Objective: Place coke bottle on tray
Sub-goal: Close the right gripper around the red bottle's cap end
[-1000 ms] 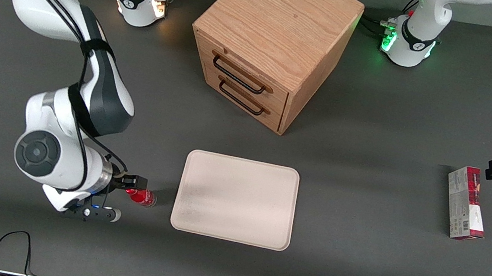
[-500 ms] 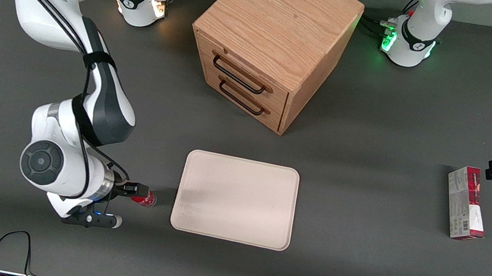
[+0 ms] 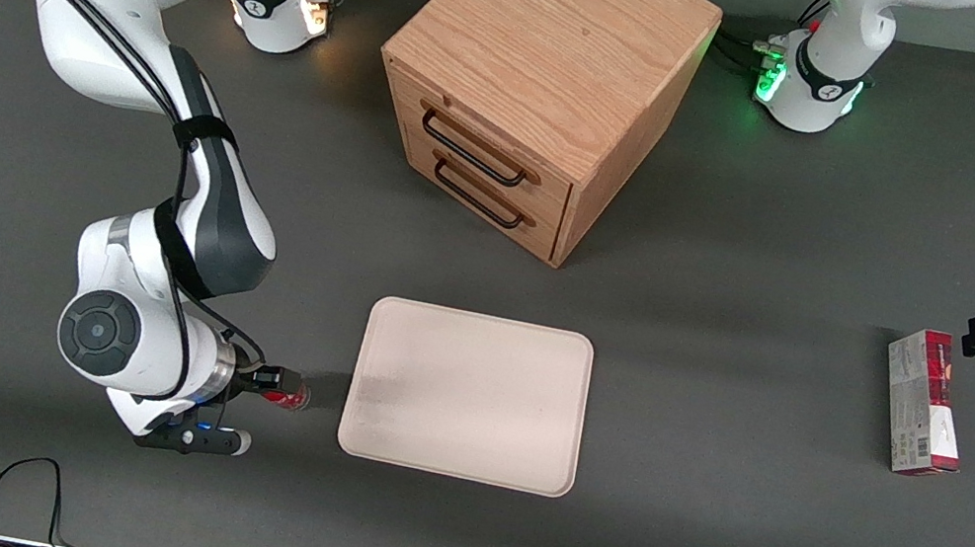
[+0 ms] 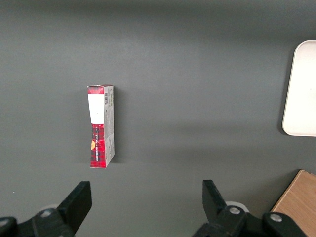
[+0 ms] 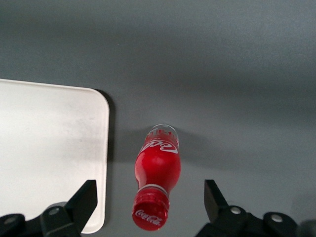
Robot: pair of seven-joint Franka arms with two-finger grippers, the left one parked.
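The coke bottle (image 3: 293, 396), small with a red cap, red label and clear base, stands upright on the dark table beside the short edge of the cream-white tray (image 3: 466, 395). My right gripper (image 3: 275, 380) hangs right over it, toward the working arm's end of the table. In the right wrist view the gripper (image 5: 149, 191) is open, and its two black fingers (image 5: 86, 198) stand wide apart on either side of the bottle (image 5: 158, 170) without touching it. The tray's rounded corner (image 5: 54, 148) lies beside the bottle.
A wooden drawer cabinet (image 3: 535, 87) with two closed drawers stands farther from the camera than the tray. A red-and-grey carton (image 3: 923, 402) lies toward the parked arm's end; it also shows in the left wrist view (image 4: 101, 126). A black cable (image 3: 24, 483) loops near the table's front edge.
My right arm's wrist has shifted toward the tray and nearer the camera, bringing the gripper more squarely over the bottle. The bottle and tray have not moved.
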